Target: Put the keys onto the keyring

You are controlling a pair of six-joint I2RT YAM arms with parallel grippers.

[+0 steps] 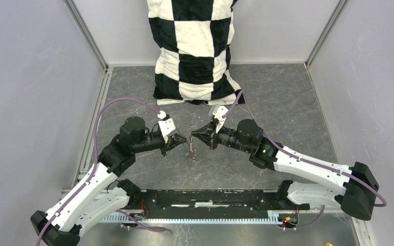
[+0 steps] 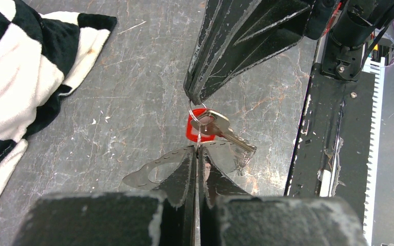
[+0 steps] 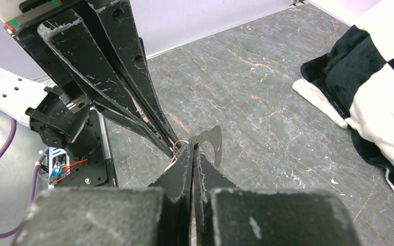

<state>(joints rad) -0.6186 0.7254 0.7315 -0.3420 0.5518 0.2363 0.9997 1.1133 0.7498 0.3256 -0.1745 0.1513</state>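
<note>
Left tool (image 2: 197, 149) and right tool (image 2: 194, 100) clamped, tip to tip.
Both seemingly pinch thin silvery wire keyring (image 2: 191, 115) carrying red-headed metal key (image 2: 191, 130).

Arms angled inward, left end effector (image 1: 180, 139) and right end effector (image 1: 197, 135) tip to tip, both closed.

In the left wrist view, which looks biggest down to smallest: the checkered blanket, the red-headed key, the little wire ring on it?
1. black-and-white checkered plush blanket
2. red plastic-headed metal key
3. small silver wire ring
The blanket is cut off by the frame, yet clearly largest.
</note>
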